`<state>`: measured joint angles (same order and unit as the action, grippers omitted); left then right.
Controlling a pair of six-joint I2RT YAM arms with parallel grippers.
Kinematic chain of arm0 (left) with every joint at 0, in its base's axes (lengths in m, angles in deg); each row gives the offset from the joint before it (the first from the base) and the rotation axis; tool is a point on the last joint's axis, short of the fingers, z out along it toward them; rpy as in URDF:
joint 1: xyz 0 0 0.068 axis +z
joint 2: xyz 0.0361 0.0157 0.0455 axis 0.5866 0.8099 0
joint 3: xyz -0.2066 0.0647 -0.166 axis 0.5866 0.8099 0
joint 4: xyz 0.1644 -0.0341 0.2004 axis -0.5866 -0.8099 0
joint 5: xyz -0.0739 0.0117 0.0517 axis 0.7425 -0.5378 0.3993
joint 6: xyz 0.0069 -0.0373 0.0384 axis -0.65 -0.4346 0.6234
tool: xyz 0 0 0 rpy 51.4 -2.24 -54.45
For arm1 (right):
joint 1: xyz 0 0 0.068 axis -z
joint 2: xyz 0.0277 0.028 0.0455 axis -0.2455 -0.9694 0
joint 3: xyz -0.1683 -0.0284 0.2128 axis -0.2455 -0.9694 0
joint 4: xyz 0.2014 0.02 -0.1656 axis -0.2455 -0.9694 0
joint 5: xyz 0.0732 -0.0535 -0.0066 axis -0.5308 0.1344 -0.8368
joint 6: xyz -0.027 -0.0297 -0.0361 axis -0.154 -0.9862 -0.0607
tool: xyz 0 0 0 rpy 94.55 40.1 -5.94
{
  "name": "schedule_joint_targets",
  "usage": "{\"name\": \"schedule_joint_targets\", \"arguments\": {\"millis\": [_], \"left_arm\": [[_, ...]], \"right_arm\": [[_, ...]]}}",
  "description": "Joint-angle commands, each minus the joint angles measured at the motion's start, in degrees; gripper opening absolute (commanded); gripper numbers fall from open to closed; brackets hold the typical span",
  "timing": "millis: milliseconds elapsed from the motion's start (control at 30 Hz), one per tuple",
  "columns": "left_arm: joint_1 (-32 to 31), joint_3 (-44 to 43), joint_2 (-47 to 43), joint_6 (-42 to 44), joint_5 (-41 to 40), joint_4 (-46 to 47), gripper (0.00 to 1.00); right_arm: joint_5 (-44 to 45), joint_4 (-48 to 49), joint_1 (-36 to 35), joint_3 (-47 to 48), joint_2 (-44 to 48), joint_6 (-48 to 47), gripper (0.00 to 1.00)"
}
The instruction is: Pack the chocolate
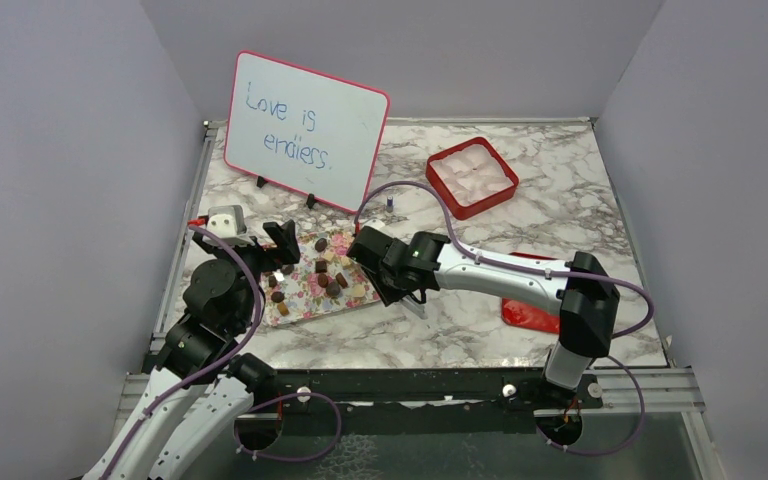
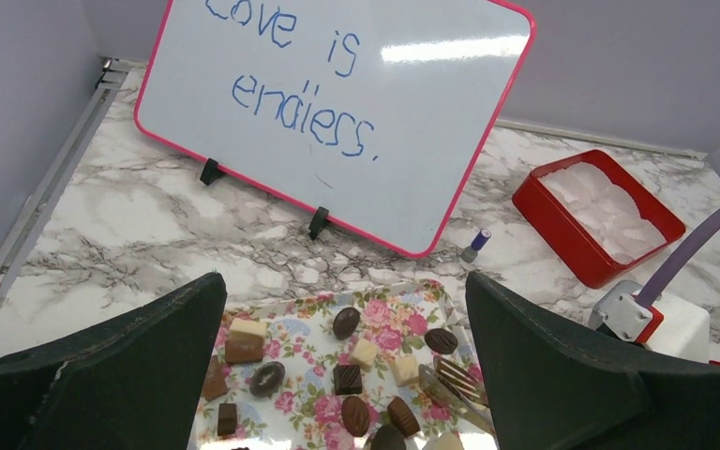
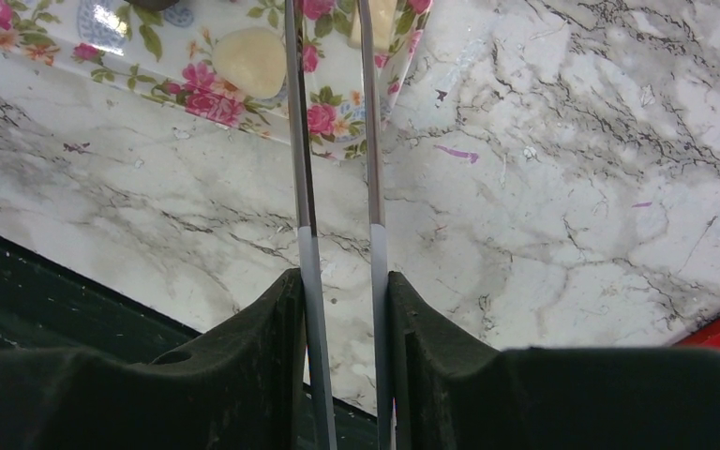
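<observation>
Several pieces of chocolate (image 2: 348, 322), dark, reddish-brown and pale, lie scattered on the pink floral tray (image 2: 411, 311), which sits left of centre on the table (image 1: 312, 300). My left gripper (image 2: 345, 277) hangs open above the tray's left part (image 1: 268, 255), nothing between its fingers. My right gripper (image 3: 342, 281) is shut on metal tongs (image 3: 300, 141), at the tray's right edge (image 1: 385, 270). The tong tips (image 2: 459, 380) reach over the tray's right side beside a pale heart-shaped chocolate (image 2: 403, 368). Another pale chocolate (image 3: 248, 58) lies left of the tong arms. The tips run out of the right wrist view.
A red square box with white lining (image 1: 472, 175) stands at the back right. A pink-framed whiteboard (image 1: 305, 130) leans behind the tray, a small purple-capped item (image 1: 388, 202) beside it. A red lid (image 1: 530, 312) lies under my right arm.
</observation>
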<state>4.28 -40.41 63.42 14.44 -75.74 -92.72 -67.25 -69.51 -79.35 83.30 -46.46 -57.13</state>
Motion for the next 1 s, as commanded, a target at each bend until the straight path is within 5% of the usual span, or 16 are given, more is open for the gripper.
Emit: {"name": "schedule_joint_targets", "arguments": {"millis": [0,733,967], "left_arm": [[-0.18,0.73,-0.4,0.62,-0.81,1.35,0.99],[-0.18,1.1,0.5,0.19,1.21,1.53,0.99],[-0.13,0.73,3.0,-0.41,4.54,1.61,0.99]], "right_arm": [[1.54,0.83,-0.42,0.37,2.05,0.86,0.28],[7.29,3.18,-0.24,-1.67,8.41,-0.15,0.25],[9.04,4.14,4.62,-1.42,12.18,-2.06,0.25]]}}
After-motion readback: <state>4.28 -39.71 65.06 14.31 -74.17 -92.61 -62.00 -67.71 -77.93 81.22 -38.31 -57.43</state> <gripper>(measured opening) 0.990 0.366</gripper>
